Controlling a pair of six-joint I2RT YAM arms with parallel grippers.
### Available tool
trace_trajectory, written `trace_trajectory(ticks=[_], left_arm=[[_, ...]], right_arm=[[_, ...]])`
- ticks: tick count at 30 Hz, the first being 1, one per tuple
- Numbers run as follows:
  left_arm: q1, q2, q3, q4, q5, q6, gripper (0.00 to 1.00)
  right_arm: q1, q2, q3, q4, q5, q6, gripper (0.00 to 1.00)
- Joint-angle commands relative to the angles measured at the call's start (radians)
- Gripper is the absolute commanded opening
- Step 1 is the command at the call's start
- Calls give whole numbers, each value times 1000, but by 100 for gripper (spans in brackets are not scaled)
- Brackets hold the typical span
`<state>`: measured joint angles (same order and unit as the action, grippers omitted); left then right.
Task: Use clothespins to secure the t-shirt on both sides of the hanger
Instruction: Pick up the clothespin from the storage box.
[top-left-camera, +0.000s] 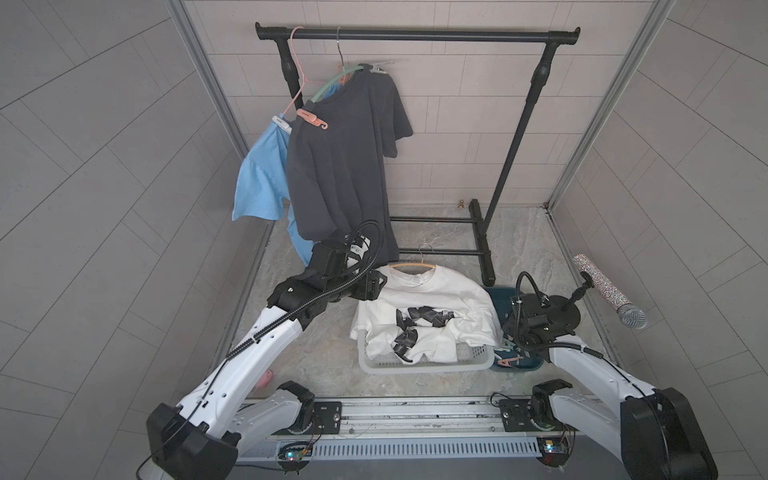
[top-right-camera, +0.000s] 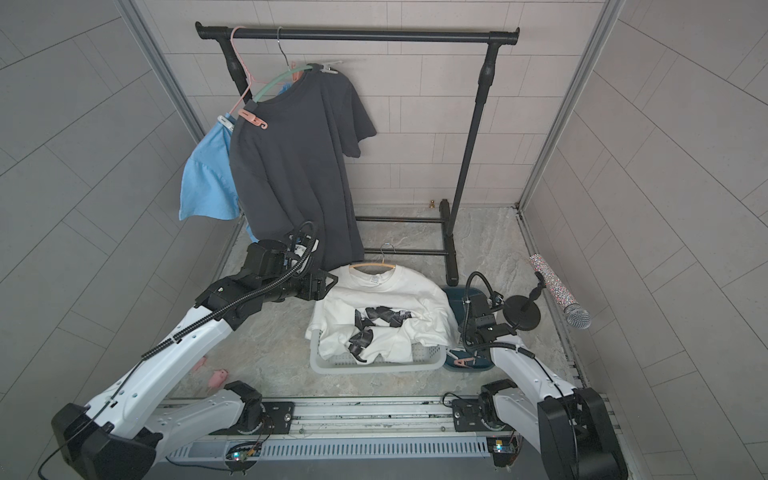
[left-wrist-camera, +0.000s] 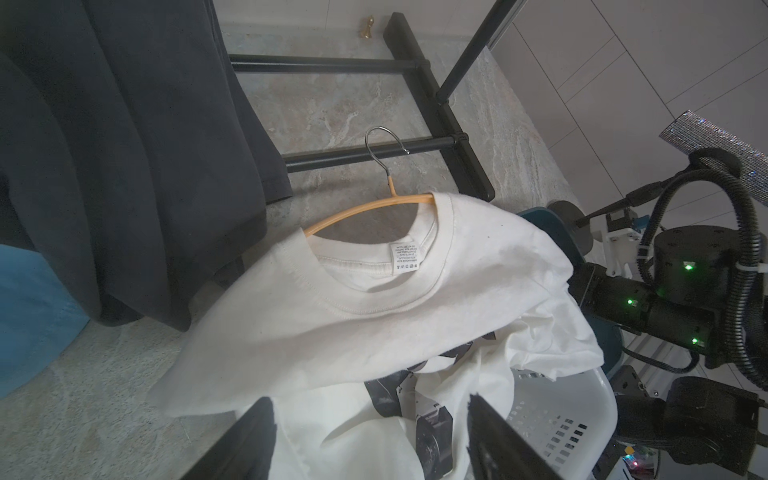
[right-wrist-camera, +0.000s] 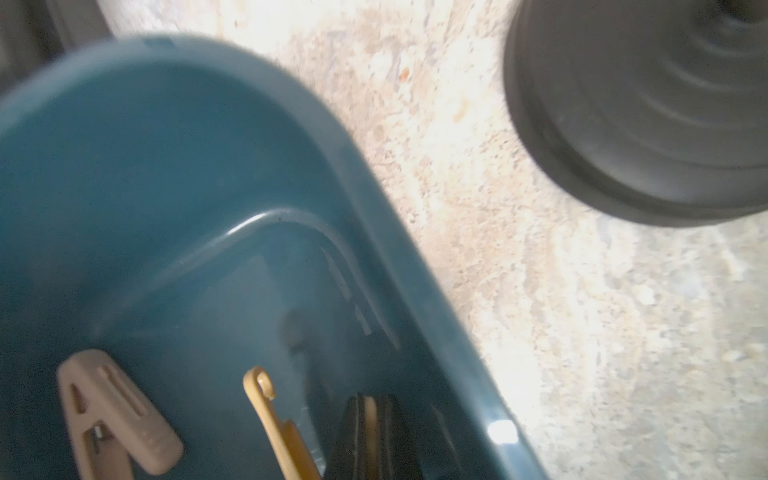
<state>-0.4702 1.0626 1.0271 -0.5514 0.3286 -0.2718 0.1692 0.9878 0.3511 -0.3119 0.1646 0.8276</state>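
R gripper (right-wrist-camera: 368, 401): jaws together, down inside the teal bin (right-wrist-camera: 166, 145). The wrist cam is blurry, so I can't tell if anything is pinched btwn them. A yellow clothespin (right-wrist-camera: 274, 415) lies just beside the fingers. A pinkish clothespin (right-wrist-camera: 112, 411) lies a bit further off. Both are on the bin floor.

In both top views the R wrist covers most of the bin, lower right of frame. A coral clothespin (top-left-camera: 509, 362) shows at the bin's near end; it may be the pinkish one, can't tell. The mic stand base (right-wrist-camera: 644, 104) sits right beside the bin's outer wall, w/ a glitter microphone (top-left-camera: 609, 293) tilted above it. It's a tight spot on that side.

L gripper (left-wrist-camera: 370, 399): jaws wide apart, nothing btwn them, hovering over the white t-shirt (left-wrist-camera: 395, 316). The t-shirt is on an orange hanger (left-wrist-camera: 365, 210) and lies across the white basket (top-left-camera: 415, 366), mid-frame in both top views, collar toward the back. One sleeve spills over the basket edge toward the bin.

The dark t-shirt (top-left-camera: 340, 166) hangs from the black rack (top-left-camera: 415, 35), upper centre of frame, its hem right behind the L wrist. It has a coral peg (top-left-camera: 311, 118) on its left-of-frame shoulder. A blue t-shirt (top-left-camera: 262, 178) hangs left of it w/ a white peg (top-left-camera: 281, 124). A small pink item (top-right-camera: 217, 376) lies on the floor at lower left, near the L arm; can't tell what it is.
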Motion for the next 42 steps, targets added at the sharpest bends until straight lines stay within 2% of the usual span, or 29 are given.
trace_trajectory(ticks=[1,4,5,7,10,13,16,18,22,28,37,42], left_arm=[[-5,-32,26,-10,-18,7,76],[-16,-49,39,-7,56,24,76],[-34,-48,43,-3,95,36,75],[-95,-51,44,15,99,50,74],[-228,-59,1,116,46,57,73],[-350,-55,-43,225,-28,73,73],[-444,-37,-95,371,-140,8,70],[-501,-10,-132,485,-191,-27,70],[-605,65,-115,534,-338,-16,70],[-670,173,-60,581,-386,-35,67],[-697,242,-2,607,-492,-67,61],[-698,277,35,631,-478,-77,56]], right_arm=[[-5,-97,11,-69,26,14,0],[-8,-197,58,-143,15,-30,0],[-10,-228,77,-160,-14,-40,0],[-8,-274,121,-183,-70,-36,0],[-7,-333,187,-199,-117,6,0],[-5,-371,228,-129,-222,43,0],[3,-370,258,-31,-340,151,0],[32,-361,295,14,-369,207,0],[168,-343,354,57,-269,224,0],[379,-277,417,88,-94,199,0],[513,-238,413,179,-16,195,0],[570,-232,408,201,9,196,0]])
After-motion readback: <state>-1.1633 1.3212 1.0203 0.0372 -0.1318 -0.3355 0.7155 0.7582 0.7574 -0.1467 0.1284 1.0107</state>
